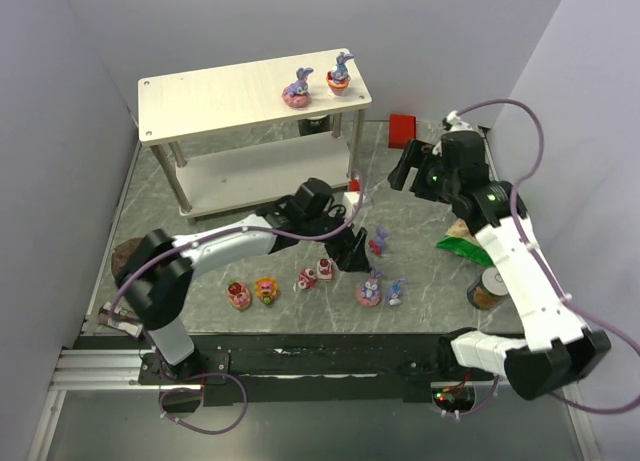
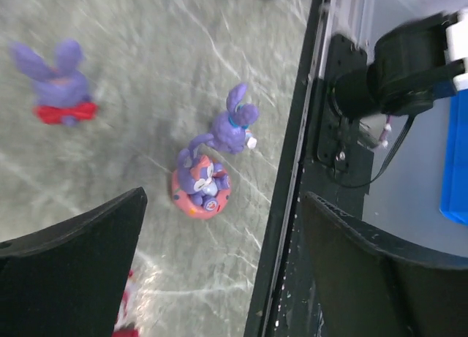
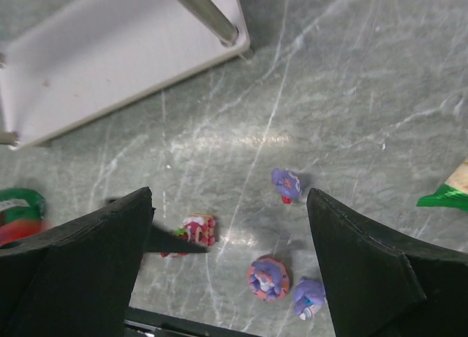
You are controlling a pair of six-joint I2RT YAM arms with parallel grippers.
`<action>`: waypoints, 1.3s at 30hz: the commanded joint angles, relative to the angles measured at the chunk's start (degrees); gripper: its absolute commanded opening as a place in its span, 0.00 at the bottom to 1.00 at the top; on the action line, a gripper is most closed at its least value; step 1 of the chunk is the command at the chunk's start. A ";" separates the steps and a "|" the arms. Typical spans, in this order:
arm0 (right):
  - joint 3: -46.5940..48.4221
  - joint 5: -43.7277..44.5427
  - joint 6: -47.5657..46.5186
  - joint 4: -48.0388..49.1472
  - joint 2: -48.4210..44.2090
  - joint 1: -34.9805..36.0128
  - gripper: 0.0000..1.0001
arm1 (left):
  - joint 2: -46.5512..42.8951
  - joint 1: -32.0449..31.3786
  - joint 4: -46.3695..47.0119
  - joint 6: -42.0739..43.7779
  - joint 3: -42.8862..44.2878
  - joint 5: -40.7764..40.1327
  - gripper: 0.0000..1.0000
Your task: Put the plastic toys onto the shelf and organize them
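The shelf (image 1: 215,93) stands at the back left with two bunnies on its top board, one on a pink ring (image 1: 297,87) and one in an orange cup (image 1: 339,74). Down on the table are a bunny with a red bow (image 1: 379,241) (image 2: 55,85) (image 3: 286,183), a bunny on a pink ring (image 1: 370,289) (image 2: 201,187) (image 3: 268,278) and a plain bunny (image 1: 396,291) (image 2: 234,125) (image 3: 308,297). Several sweets (image 1: 267,290) lie in a row to their left. My left gripper (image 1: 350,249) (image 2: 223,271) hangs open and empty above the table near the bunnies. My right gripper (image 1: 408,167) (image 3: 230,264) is open, high above the table.
A red block (image 1: 403,129) sits beside the shelf's right end. A brown ring cake (image 1: 125,256) lies at the left edge. A green-and-white bag (image 1: 460,243) (image 3: 446,194) and a jar (image 1: 488,289) are by the right arm. The black front rail (image 2: 292,205) runs close by the bunnies.
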 commanded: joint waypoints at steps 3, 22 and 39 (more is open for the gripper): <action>-0.12 3.28 0.00 0.62 -7.78 -0.27 0.93 | 7.77 -2.13 5.23 -1.84 3.89 6.34 0.86; -1.44 7.07 0.00 -5.80 -12.98 -0.36 0.93 | 15.78 -2.93 14.72 -5.53 1.25 1.15 0.64; -2.23 9.79 -0.88 -6.94 -16.06 -0.36 0.93 | 18.86 -2.93 18.42 -8.17 2.39 3.26 0.01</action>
